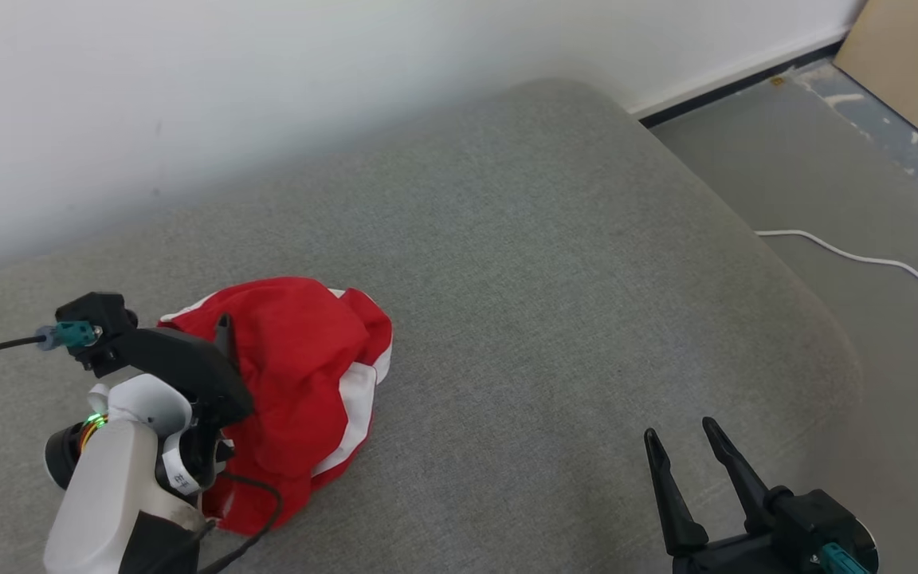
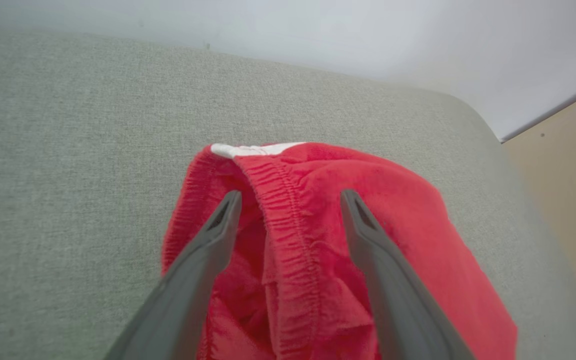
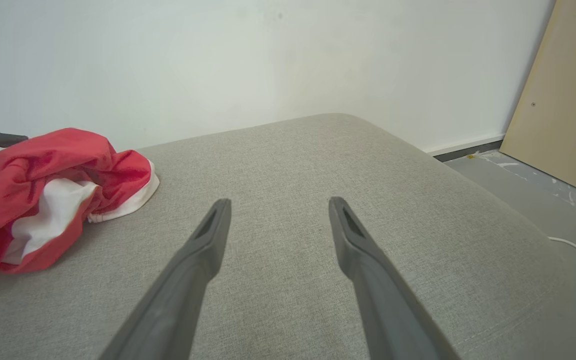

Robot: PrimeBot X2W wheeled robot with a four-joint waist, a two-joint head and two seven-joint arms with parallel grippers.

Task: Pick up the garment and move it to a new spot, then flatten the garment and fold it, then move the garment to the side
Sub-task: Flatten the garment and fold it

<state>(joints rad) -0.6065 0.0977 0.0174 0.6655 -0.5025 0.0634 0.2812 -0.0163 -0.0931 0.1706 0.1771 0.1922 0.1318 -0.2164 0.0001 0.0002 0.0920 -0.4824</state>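
Grey cushion (image 1: 555, 263) carries the red garment (image 1: 300, 375); left wrist view shows the left hand (image 2: 290, 195) wide astride its waistband (image 2: 288, 215); right hand (image 1: 679, 430) wide, well apart.

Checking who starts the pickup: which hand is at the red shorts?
The left hand, its open fingers straddling the red shorts' elastic waistband; the right hand hangs open over bare grey cushion, apart from them.

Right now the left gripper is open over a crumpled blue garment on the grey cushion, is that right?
Only the colour is wrong: the garment is red with white trim, as the head view shows. The left gripper is open over it on the grey cushion.
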